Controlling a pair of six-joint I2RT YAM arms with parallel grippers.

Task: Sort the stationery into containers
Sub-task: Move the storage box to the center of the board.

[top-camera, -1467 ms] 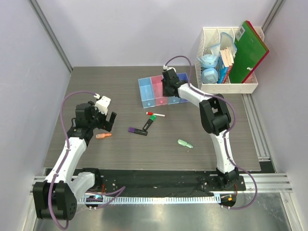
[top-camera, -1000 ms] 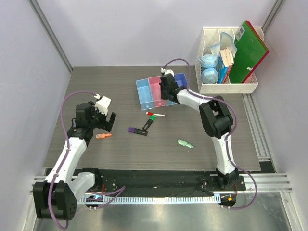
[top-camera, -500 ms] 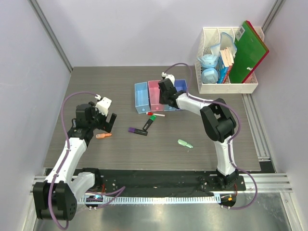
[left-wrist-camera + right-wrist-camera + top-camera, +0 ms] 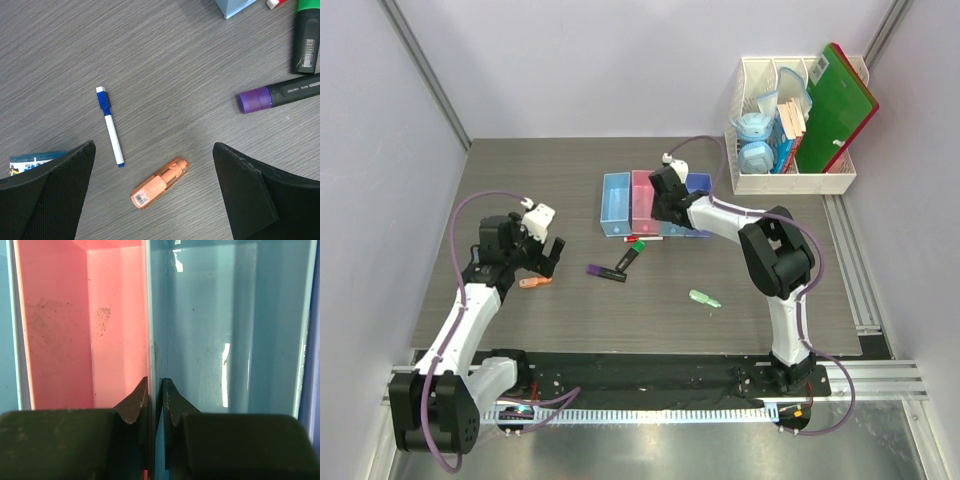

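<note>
The containers (image 4: 615,200), a joined row of light blue, pink, light blue and purple bins, sit mid-table. My right gripper (image 4: 666,206) is shut on the wall (image 4: 149,315) between the pink bin (image 4: 60,325) and a light blue bin (image 4: 215,325), one finger in each. My left gripper (image 4: 154,150) hangs open above the short orange piece (image 4: 159,183), not touching it. A purple-ended marker (image 4: 606,272), a green-ended marker (image 4: 631,254) and a mint-green piece (image 4: 704,298) lie on the table. The red-capped pen (image 4: 633,238) peeks out at the bins' front edge.
A thin white pen with a blue cap (image 4: 110,125) lies left of the orange piece. A white slotted rack (image 4: 790,182) at the back right holds a green folder (image 4: 835,105), books and round blue things (image 4: 755,157). Walls close both sides.
My right gripper has dragged the row of bins left and toward the front, turning it, until its front edge reaches the red-capped pen. The left arm has barely moved.
</note>
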